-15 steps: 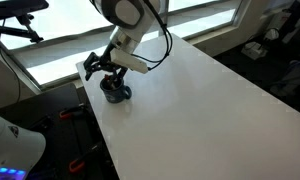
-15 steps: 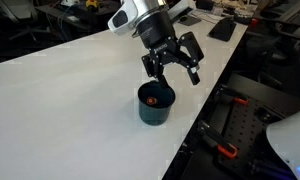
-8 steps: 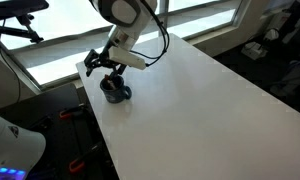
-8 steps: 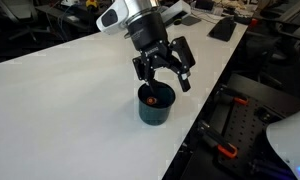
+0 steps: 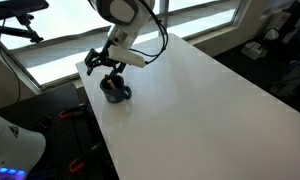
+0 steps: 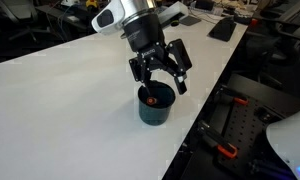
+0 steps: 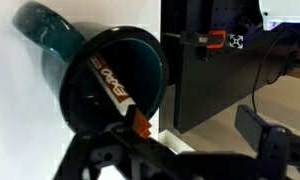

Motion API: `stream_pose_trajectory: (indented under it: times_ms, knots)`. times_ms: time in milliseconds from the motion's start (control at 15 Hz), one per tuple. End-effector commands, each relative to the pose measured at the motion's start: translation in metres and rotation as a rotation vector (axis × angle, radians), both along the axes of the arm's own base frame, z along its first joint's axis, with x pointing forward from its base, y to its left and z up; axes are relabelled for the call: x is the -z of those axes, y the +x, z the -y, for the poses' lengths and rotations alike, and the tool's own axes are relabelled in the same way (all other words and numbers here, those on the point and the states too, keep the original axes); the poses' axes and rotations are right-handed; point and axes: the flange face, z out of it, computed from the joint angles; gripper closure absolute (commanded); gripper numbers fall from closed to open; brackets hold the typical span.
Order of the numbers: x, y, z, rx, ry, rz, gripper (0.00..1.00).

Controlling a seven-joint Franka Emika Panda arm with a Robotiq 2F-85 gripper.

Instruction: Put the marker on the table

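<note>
One marker (image 7: 115, 92) is sitting inside the dark cup (image 6: 155, 106), not yet on the table (image 6: 60, 95). The cup is standing near the table edge. The gripper (image 6: 160, 82) is hovering just above the cup's rim, jaws spread wide and holding nothing. In the wrist view the marker's long axis is running from 10 o'clock down to 4 o'clock, its orange end leaning at the rim. Judgement: that end is lying at about 10 o'clock from the jaw gap, so the descent is needing a shift that way.
</note>
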Motion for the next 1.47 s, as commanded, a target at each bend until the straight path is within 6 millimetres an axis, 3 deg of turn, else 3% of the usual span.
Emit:
stream_pose_trajectory:
  times_ms: [0, 667, 1400]
  knots:
    - [0.000, 0.000, 0.000, 0.000, 0.000, -0.001, 0.00]
    - [0.030, 0.011, 0.008, 0.016, -0.002, -0.027, 0.00]
    - [0.029, 0.008, 0.007, 0.019, -0.002, -0.039, 0.00]
